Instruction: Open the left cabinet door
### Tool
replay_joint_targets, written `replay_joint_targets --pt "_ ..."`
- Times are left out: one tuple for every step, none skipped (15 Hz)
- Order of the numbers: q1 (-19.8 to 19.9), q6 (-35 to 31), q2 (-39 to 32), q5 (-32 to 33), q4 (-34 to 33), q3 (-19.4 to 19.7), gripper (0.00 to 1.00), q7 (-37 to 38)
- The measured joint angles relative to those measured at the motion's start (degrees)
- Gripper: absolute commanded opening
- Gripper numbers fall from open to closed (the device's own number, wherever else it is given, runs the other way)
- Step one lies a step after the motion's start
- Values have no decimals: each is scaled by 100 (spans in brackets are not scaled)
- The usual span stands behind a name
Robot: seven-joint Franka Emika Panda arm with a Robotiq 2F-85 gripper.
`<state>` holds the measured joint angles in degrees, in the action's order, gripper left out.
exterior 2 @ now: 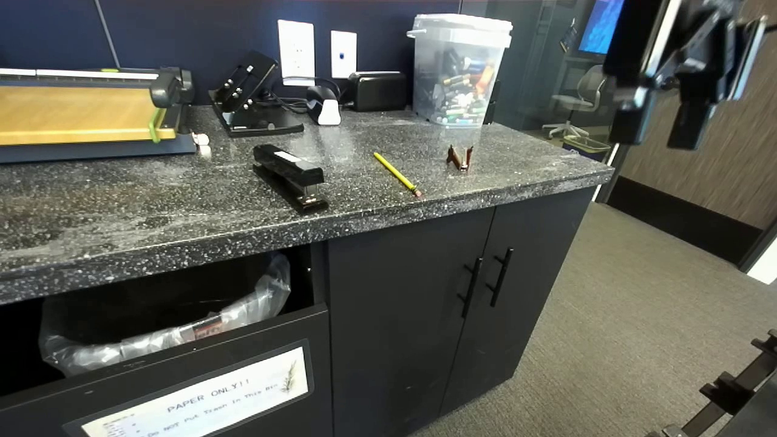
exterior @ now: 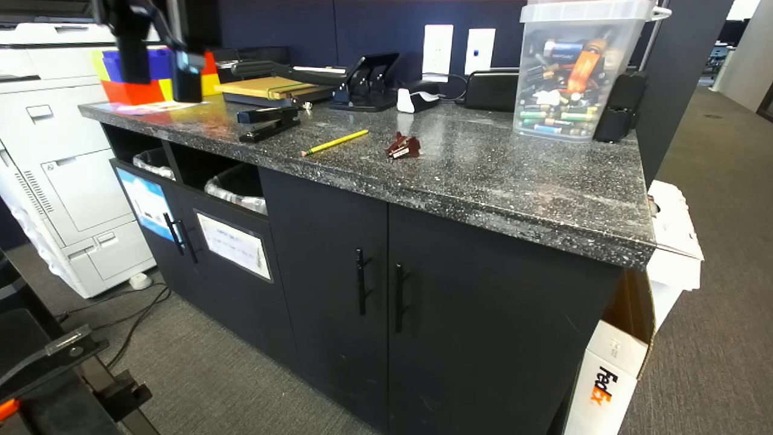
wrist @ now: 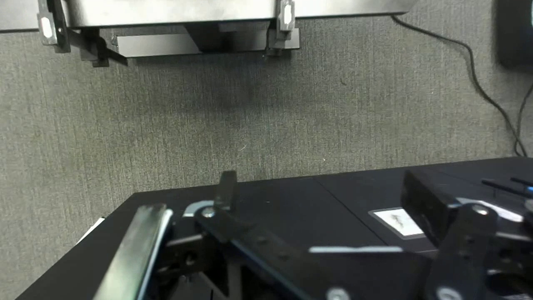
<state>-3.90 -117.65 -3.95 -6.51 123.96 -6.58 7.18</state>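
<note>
Pincer hangs high, upper left of an exterior view, spread and empty! Lower centre, the left cabinet door stands shut; looks like the approach step. Next: drop, straddle its bar handle!

The left cabinet door is tall, flat and black, with a dull look. It is closed and stands straight up. Its handle is 1 thin black bar that runs up and down near the right edge. The door sits under the speckled counter, just beside its twin door, with a thin line between the 2.
</note>
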Motion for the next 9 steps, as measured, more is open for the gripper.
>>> replay_joint_targets --pt "20 -175 -358 101 -147 74 100 12" --pt "32 -358 -729 195 -305 151 100 22" --pt "38 -542 -1110 271 -475 228 100 31" --pt "40 -724 -1478 298 -648 299 100 33" --pt "42 -938 -1861 299 -827 358 100 33" --pt "47 -1163 -2217 289 -989 397 100 33" --pt "51 -1389 -2581 279 -1154 427 100 32" --pt "54 -1589 -2889 264 -1291 444 100 32" --pt "55 -1823 -3184 253 -1412 452 100 33"
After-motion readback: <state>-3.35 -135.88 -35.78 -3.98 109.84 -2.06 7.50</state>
